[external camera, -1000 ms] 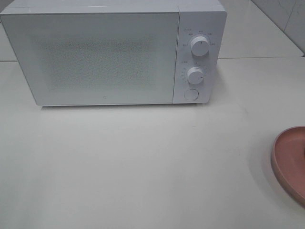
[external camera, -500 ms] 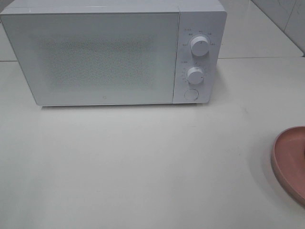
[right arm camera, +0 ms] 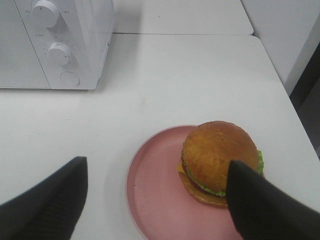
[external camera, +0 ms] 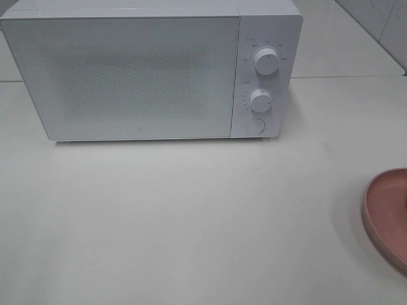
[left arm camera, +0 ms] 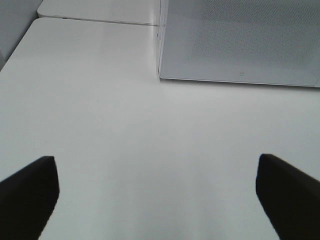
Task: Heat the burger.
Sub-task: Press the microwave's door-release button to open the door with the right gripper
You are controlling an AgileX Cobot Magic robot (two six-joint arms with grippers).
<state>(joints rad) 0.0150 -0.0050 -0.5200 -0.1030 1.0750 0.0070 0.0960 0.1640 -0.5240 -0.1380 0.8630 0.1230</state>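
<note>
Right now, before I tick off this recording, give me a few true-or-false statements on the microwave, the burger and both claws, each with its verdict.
1. The microwave is closed. True.
2. The burger sits inside the microwave. False: it sits on the pink plate out on the table.
3. The left claw is open with nothing between its fingers. True.
4. The right claw is shut on the burger. False: it is open over the plate and has not closed on the burger.
5. The microwave has two knobs above a round button. True.
</note>
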